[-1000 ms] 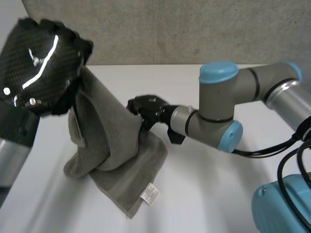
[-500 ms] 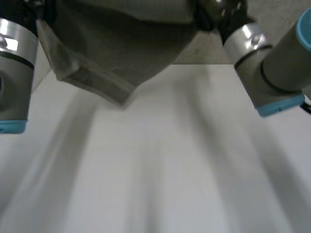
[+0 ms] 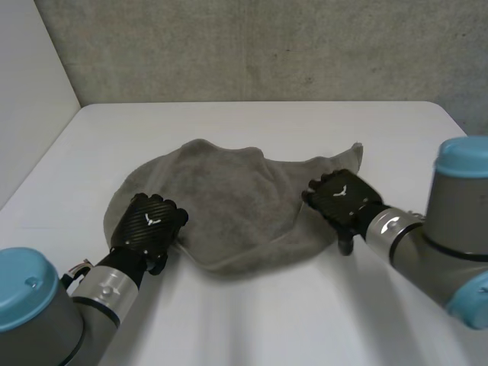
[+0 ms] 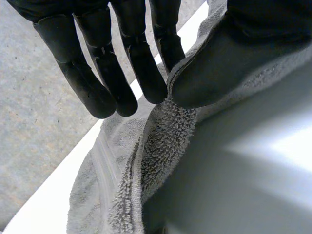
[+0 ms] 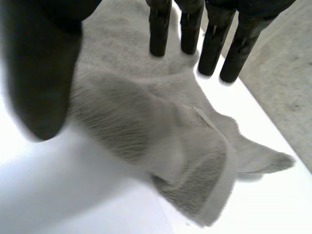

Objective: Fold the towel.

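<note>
The grey towel (image 3: 236, 202) lies rumpled on the white counter (image 3: 305, 320), not yet flat and with no clean fold in it. It sprawls with its long axis running side to side, from one hand to the other, and a pointed corner (image 3: 355, 147) sticks out at the far right.

The left hand (image 3: 146, 223) sits at the towel's near-left edge. In its wrist view the hem runs up between the thumb and the straight fingers, and the thumb tip presses the terry against them, so I read this hand as pinching the edge. The right hand (image 3: 341, 197) is at the towel's right edge, just short of the pointed corner. Its wrist view has the fingers straight over the cloth and the thumb held well apart from them, with the towel lying loose under the palm, so it is released and grasps nothing.

The hands are towards the left and right ends of the towel, and the bulk of the cloth lies between them. The relation that matters, I judge, is that the right hand has no hold yet while the left one does: any lift or pull needs both ends of that long axis held, and the right edge is bunched over itself under the palm
</note>
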Controlling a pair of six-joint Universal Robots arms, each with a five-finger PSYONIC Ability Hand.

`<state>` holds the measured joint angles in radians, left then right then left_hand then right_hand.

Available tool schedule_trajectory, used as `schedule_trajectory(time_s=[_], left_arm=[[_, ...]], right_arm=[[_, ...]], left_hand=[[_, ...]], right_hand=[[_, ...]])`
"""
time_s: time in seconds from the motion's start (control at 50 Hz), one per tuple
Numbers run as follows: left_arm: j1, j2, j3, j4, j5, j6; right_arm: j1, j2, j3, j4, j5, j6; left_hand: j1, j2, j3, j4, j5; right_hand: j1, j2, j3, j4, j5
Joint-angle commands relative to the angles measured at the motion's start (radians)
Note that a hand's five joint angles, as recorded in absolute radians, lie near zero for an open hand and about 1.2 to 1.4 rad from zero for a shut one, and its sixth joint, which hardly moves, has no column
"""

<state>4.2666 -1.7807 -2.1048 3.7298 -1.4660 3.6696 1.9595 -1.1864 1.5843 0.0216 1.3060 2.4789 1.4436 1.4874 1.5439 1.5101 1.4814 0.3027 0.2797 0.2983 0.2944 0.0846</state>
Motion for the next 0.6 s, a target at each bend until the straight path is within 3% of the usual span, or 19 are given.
schedule_trajectory(time_s=[0.02,0.2,0.3,0.4,0.46,0.5,0.6], left_arm=[[0.001,0.076,-0.029,0.002,-0.002,0.017],[0.006,0.078,-0.038,0.007,-0.002,0.015],[0.006,0.072,-0.046,0.030,-0.004,0.015],[0.009,0.061,-0.058,0.062,-0.004,0.017],[0.010,0.061,-0.061,0.070,-0.002,0.015],[0.010,0.061,-0.064,0.070,-0.002,0.015],[0.009,0.061,-0.069,0.076,-0.002,0.017]], right_arm=[[-0.024,-0.101,-0.039,0.099,-0.011,0.041],[-0.024,-0.030,-0.184,0.162,-0.019,0.084],[-0.011,0.216,-0.406,0.256,-0.004,0.035],[-0.013,0.355,-0.579,0.325,0.010,-0.037],[-0.011,0.467,-0.705,0.350,0.041,-0.058],[0.001,0.556,-0.824,0.372,0.113,-0.066],[0.016,0.645,-0.964,0.446,0.174,-0.097]], left_hand=[[-0.047,-0.091,-0.148,-0.114,-0.260],[-0.047,-0.091,-0.148,-0.114,-0.260],[-0.047,-0.091,-0.148,-0.114,-0.260],[-0.047,-0.091,-0.148,-0.114,-0.260],[-0.047,-0.091,-0.148,-0.114,-0.260],[-0.047,-0.091,-0.148,-0.114,-0.260],[-0.047,-0.091,-0.148,-0.114,-0.260]], right_hand=[[-0.128,-0.105,-0.124,-0.120,-0.085],[-0.128,-0.105,-0.124,-0.120,-0.085],[-0.086,-0.063,-0.082,-0.078,-0.043],[-0.003,0.020,0.001,0.005,0.040],[0.046,0.069,0.051,0.055,0.090],[0.049,0.072,0.054,0.058,0.093],[0.207,0.230,0.212,0.215,0.251]])
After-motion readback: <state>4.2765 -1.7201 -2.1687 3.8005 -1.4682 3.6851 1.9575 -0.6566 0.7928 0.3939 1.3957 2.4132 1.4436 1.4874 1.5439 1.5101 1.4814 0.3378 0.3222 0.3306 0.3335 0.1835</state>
